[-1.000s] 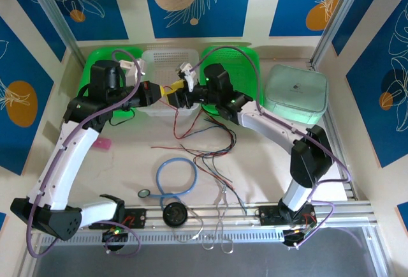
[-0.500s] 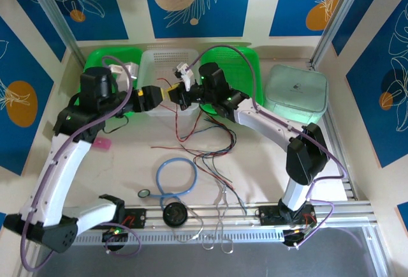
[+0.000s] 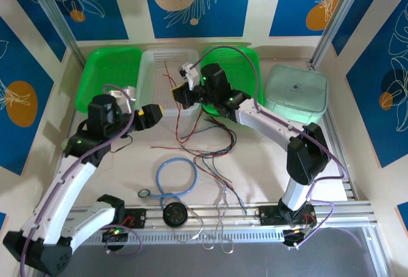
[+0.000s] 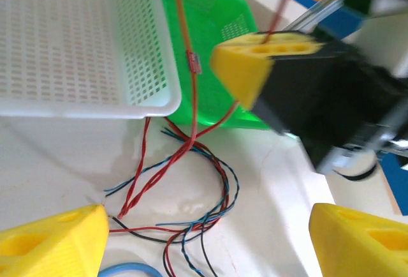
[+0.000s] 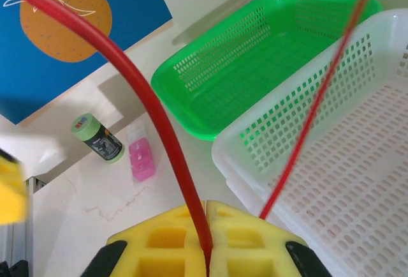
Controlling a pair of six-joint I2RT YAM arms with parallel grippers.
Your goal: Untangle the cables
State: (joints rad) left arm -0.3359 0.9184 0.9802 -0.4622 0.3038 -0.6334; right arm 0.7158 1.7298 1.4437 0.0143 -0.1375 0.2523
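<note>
Running off frame at top left, red cable [image 5: 153, 117] is clamped in right tool [image 5: 206, 224]; left tool [image 3: 152, 115] apart; green-capped container [image 5: 97, 138] label illegible.

Left arm [image 3: 64, 187] and right arm [image 3: 271, 127]: white shells, black joints. Purple cables [image 3: 226, 48] loop alongside. Yellow fingers [image 5: 166, 242], moulded with holes.

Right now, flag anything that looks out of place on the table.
Thin red, black and bluish-grey cables lie tangled before the white perforated plastic basket; one red cable runs up, pinched in the shut right end effector.
</note>
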